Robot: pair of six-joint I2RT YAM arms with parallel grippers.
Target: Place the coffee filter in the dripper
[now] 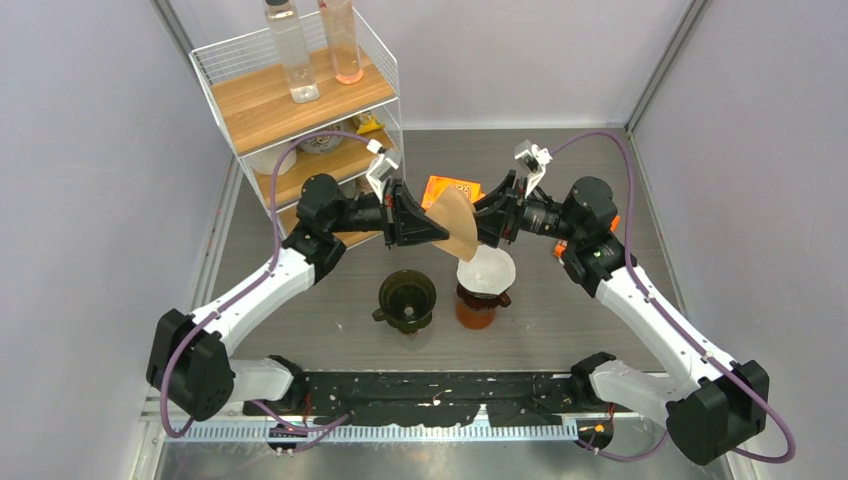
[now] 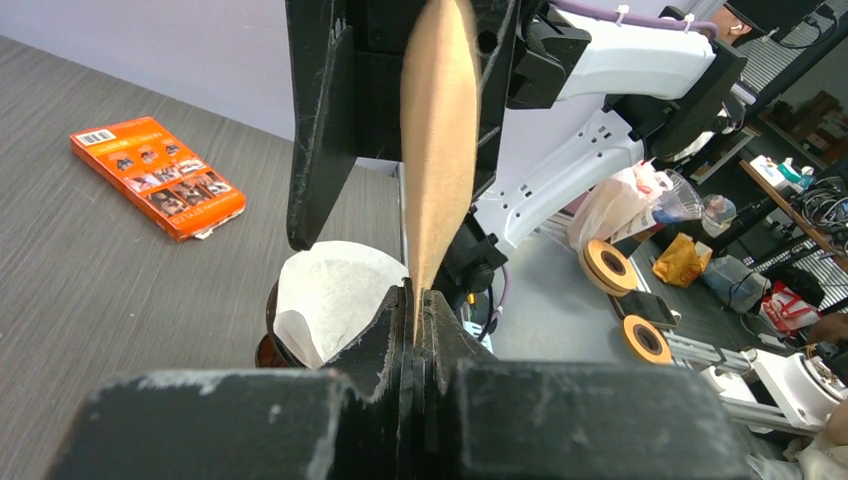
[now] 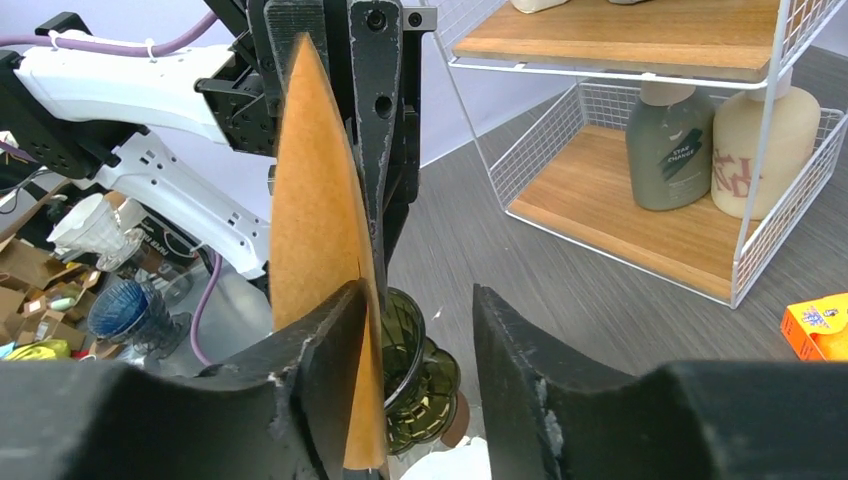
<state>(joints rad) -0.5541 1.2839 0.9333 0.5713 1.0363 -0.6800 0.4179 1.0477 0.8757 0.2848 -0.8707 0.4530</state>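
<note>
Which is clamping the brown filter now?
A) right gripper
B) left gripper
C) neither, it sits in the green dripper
B: the left gripper is shut on the brown filter, held up in the air, while the right gripper has its jaws apart.

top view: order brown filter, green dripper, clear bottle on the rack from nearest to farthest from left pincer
1. brown filter, pinched in the left pincer, mid-scene
2. green dripper, on the table toward the near edge
3. clear bottle, atop the rack at far left
</note>
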